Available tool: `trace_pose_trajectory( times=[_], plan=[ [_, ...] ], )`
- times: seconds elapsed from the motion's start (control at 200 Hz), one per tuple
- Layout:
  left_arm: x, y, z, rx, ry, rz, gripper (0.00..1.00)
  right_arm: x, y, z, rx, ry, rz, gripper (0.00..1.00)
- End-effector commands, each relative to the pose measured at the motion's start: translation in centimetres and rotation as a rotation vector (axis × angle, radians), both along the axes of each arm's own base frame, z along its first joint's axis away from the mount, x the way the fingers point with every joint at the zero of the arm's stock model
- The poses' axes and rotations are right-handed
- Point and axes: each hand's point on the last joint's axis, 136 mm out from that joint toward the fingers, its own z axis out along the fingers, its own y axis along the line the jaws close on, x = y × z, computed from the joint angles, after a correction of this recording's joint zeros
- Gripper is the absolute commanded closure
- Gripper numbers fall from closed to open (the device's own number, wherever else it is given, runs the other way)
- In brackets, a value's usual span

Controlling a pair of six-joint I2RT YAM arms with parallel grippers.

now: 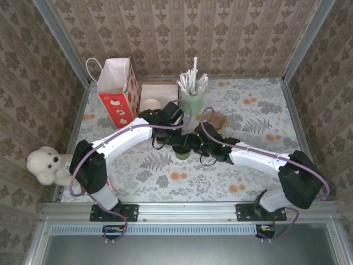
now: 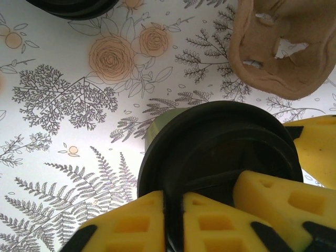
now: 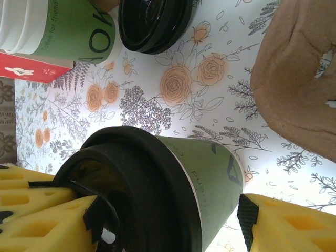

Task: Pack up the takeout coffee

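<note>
Floral table [image 1: 259, 110], takeout coffee [image 3: 210, 173], gift bag [image 1: 116, 96]

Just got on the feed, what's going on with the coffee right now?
Both arms meet mid-table over the takeout coffee. The left end effector looks pinched on the rim of its black lid. The right end effector is open, its fingers straddling the cup without clearly gripping. The cup is not packed yet: the red gift bag stands at the back left of the table, and a brown pulp carrier lies just beyond the cup.
</note>
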Motion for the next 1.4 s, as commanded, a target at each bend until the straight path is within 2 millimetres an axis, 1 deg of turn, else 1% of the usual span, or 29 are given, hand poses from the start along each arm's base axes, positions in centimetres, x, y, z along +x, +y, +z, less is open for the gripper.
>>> trace_pose_trajectory(
  times=[0.0,0.175,0.245,0.37,0.435,0.555,0.675,0.74,0.81,0.95,0.96,0.985,1.07,1.21,1.395],
  plan=[
    [-1.0,-1.0,1.0,-0.081,-0.008,-0.030,0.84,-1.4,-1.8,-2.7,-0.096,0.063,-0.002,0.30],
    [-1.1,-1.1,1.8,-0.123,-0.028,-0.031,0.84,-1.3,-1.2,-1.2,-0.069,0.010,0.030,0.29],
    [-1.0,-1.1,2.5,-0.144,-0.047,-0.033,0.84,-1.2,-1.2,-0.7,-0.067,-0.006,0.034,0.28],
    [-0.8,-0.7,3.8,-0.171,-0.099,-0.019,0.83,-1.1,-1.2,-0.5,-0.075,-0.008,0.038,0.28],
    [-0.7,-0.3,4.4,-0.177,-0.125,-0.011,0.81,-1.1,-1.1,-0.4,-0.069,-0.012,0.043,0.27],
    [-0.7,0.4,4.8,-0.174,-0.149,0.005,0.79,-1.1,-1.0,-0.4,-0.066,-0.015,0.043,0.27],
    [-0.5,1.7,4.2,-0.148,-0.134,0.059,0.77,-1.1,-0.8,-0.2,-0.060,-0.018,0.050,0.27],
    [-0.6,2.5,3.6,-0.144,-0.101,0.099,0.69,-1.0,-0.5,0.2,-0.050,-0.026,0.059,0.26],
    [-0.6,3.0,2.9,-0.173,-0.060,0.137,0.68,-1.0,-0.3,0.6,-0.035,-0.037,0.064,0.23],
    [-0.8,2.9,1.9,-0.305,0.020,0.170,0.68,-0.7,-0.1,1.0,-0.025,-0.060,0.063,0.18],
    [-0.9,2.8,1.9,-0.314,0.025,0.169,0.68,-0.7,-0.2,1.8,-0.010,-0.079,0.061,0.18],
    [-0.9,3.0,1.6,-0.328,0.040,0.182,0.68,-0.6,-0.2,2.2,-0.002,-0.090,0.060,0.18],
    [-0.9,3.3,1.0,-0.369,0.087,0.213,0.70,-0.6,-0.1,2.3,-0.002,-0.097,0.068,0.17],
    [-0.9,2.6,1.1,-0.476,0.122,0.206,0.71,-0.8,-0.1,1.8,-0.007,-0.084,0.074,0.18],
    [-0.9,2.5,0.5,-0.516,0.152,0.215,0.71,-0.9,-0.1,1.6,-0.006,-0.077,0.069,0.20]
  ],
)
